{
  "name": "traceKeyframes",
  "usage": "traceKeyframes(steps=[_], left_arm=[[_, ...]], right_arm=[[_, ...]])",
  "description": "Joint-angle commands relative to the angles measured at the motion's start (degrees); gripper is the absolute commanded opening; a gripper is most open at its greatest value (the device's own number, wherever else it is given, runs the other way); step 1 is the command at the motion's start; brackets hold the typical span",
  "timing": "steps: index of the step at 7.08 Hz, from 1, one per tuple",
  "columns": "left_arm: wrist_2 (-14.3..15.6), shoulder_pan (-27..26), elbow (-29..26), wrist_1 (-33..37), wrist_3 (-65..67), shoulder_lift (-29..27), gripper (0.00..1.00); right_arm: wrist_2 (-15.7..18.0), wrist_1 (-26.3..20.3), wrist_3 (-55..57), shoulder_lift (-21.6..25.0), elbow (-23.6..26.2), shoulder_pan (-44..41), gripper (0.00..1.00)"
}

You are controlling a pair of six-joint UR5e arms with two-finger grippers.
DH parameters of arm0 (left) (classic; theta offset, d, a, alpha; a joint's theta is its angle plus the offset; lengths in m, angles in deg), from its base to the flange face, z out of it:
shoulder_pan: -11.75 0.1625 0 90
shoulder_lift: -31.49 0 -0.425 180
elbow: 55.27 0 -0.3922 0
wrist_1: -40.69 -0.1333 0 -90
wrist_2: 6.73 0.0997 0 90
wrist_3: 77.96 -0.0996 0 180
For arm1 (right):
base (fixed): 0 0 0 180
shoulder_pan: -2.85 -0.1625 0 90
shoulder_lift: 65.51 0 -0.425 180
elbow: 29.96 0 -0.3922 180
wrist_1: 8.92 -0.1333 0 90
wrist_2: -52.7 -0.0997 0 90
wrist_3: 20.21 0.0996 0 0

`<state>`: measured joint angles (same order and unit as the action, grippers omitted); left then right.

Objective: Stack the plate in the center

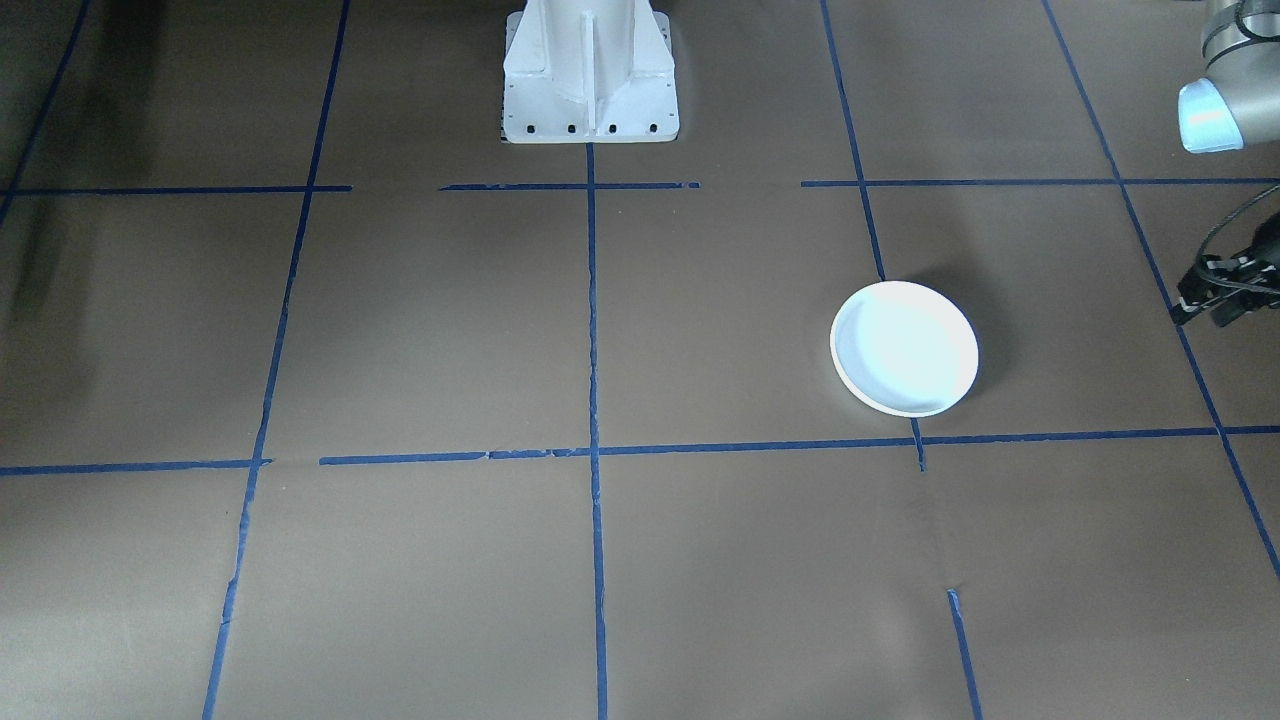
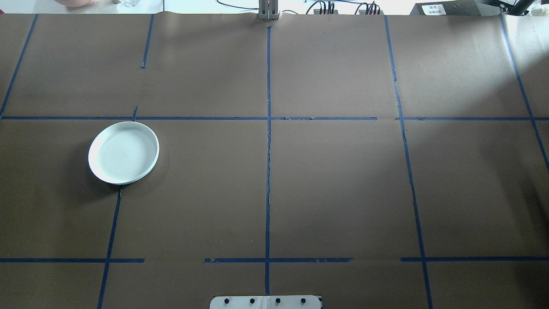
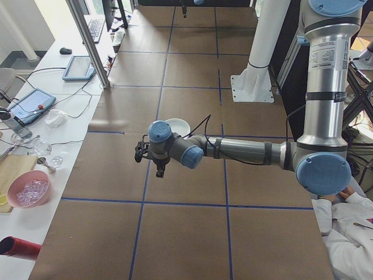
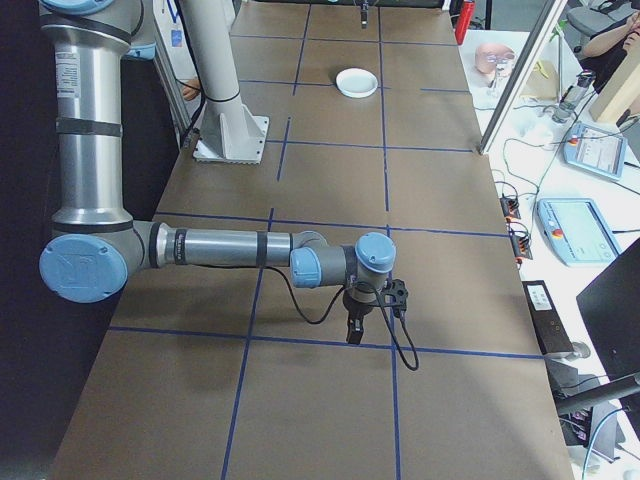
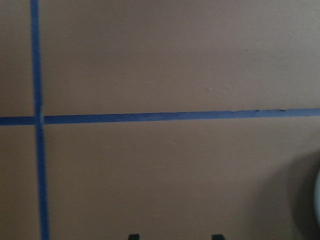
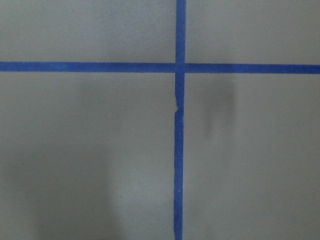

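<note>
plate [image 2: 123,152]: on surface [image 2: 334,184], near left hand [image 3: 152,158] | right hand [image 4: 357,322]: well apart from plate

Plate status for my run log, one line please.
plate: single, unstacked, robot's left side | left gripper: beside it, empty

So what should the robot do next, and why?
Probably move the left gripper over toward the plate. The plate sits alone on the robot's left side, away from the middle of the table, and neither gripper holds anything.
</note>
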<state>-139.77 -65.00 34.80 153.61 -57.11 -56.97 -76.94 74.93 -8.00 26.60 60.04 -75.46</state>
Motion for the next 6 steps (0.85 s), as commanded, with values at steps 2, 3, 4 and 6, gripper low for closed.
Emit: traceKeyframes(steps=[2, 3, 4, 6], left_arm=[[0.15, -12.26, -6.13, -7.16, -19.15, -0.57, 0.7], [0.06, -12.89, -6.22, -9.53, -19.26, -1.36, 0.71], [0.06, -14.55, -6.22, -14.08, -19.26, -3.71, 0.8], [0.15, -14.74, -6.22, -15.62, -19.35, -4.01, 1.0]], right_arm=[[0.0, 0.0, 0.0, 0.0, 0.0, 0.0, 1.0], [0.0, 0.0, 0.0, 0.0, 0.0, 0.0, 1.0], [0.0, 0.0, 0.0, 0.0, 0.0, 0.0, 1.0], [0.0, 0.0, 0.0, 0.0, -0.08, 0.0, 1.0]])
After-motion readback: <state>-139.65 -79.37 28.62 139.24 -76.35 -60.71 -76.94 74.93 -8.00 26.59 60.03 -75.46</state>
